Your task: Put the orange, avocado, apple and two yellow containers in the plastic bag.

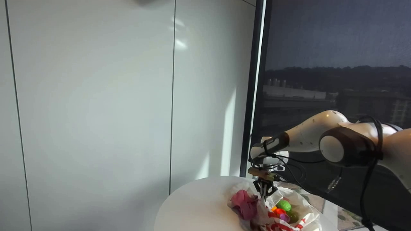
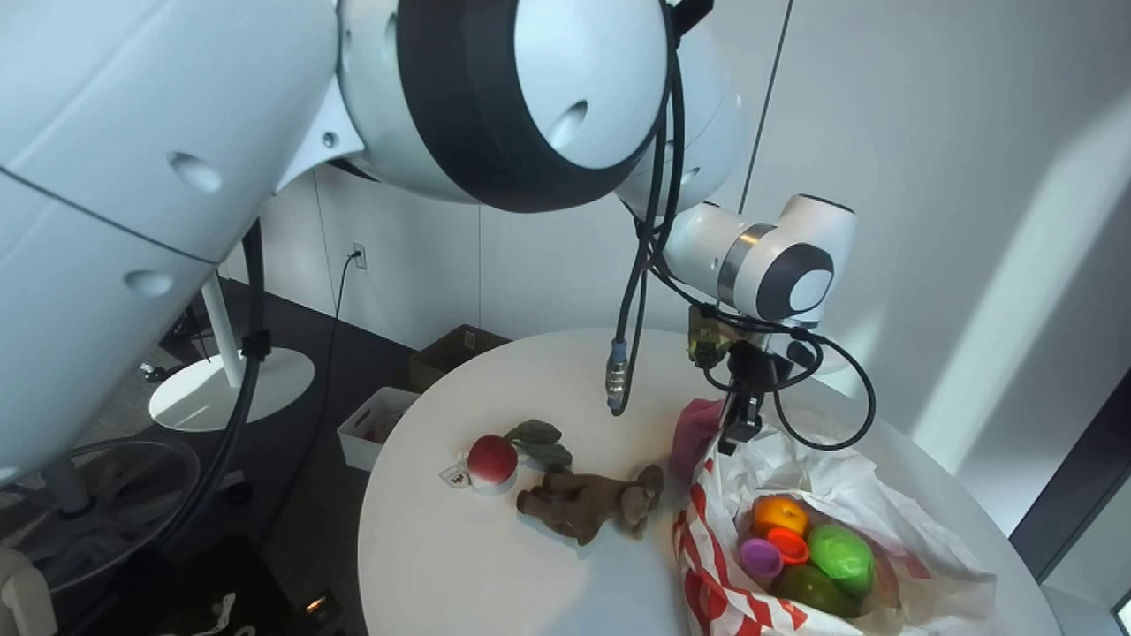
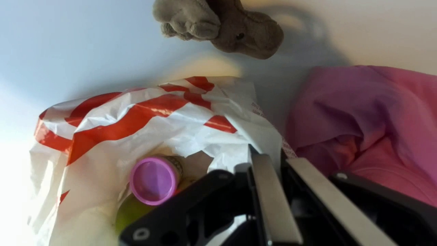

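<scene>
The plastic bag (image 2: pixel 738 565), white with red stripes, stands with its mouth spread on the round table. Inside, in both exterior views, the orange (image 2: pixel 780 515) sits beside two small containers, one showing a red-orange top (image 2: pixel 789 546) and one a purple top (image 2: pixel 761 558). Also in there are a bright green fruit (image 2: pixel 841 558) and a darker olive-green fruit (image 2: pixel 813 590); which is the avocado and which the apple I cannot tell. Over the bag's rim my gripper (image 3: pixel 278 159) points down, its fingers close together with a fold of white film pinched between them.
Pink cloth (image 3: pixel 385 136) lies crumpled right against the bag by the gripper. A brown plush toy (image 2: pixel 588 503) and a red round object (image 2: pixel 492 459) with green leaves (image 2: pixel 537 442) rest on the white table (image 2: pixel 495 565). A wall (image 1: pixel 208 96) rises behind.
</scene>
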Tool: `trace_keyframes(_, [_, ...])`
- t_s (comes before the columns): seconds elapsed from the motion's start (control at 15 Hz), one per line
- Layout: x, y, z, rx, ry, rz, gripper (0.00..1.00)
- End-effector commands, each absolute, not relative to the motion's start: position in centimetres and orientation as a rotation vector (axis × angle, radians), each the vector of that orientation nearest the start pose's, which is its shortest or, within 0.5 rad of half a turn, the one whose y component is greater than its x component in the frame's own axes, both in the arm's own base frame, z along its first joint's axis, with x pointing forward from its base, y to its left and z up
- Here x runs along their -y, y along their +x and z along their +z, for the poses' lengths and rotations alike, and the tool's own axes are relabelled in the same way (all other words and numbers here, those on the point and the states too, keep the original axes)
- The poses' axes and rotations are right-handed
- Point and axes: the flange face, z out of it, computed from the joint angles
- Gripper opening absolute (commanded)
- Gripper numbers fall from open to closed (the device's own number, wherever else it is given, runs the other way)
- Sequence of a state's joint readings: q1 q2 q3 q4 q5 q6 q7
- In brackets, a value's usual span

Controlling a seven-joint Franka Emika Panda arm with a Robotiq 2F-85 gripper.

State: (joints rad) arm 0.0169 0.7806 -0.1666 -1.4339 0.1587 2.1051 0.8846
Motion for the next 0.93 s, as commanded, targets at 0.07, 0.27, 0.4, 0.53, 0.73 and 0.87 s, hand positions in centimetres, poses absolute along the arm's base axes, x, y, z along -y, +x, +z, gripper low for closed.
trace_keyframes(0.07, [7.4,71.4,26.6,-1.684,-2.739,-0.012,0.43])
trace_keyframes(0.27, [7.4,71.0,28.8,-1.773,-2.792,-0.076,0.67])
trace_keyframes(0.4, [7.6,70.7,30.4,-1.820,-2.802,-0.169,0.81])
trace_keyframes(0.53, [8.1,70.1,31.7,-1.893,-2.801,-0.221,0.95])
trace_keyframes(0.73, [9.3,69.1,32.9,-1.984,-2.778,-0.264,1.00])
trace_keyframes(0.87, [9.9,68.3,33.1,-2.012,-2.782,-0.254,1.00])
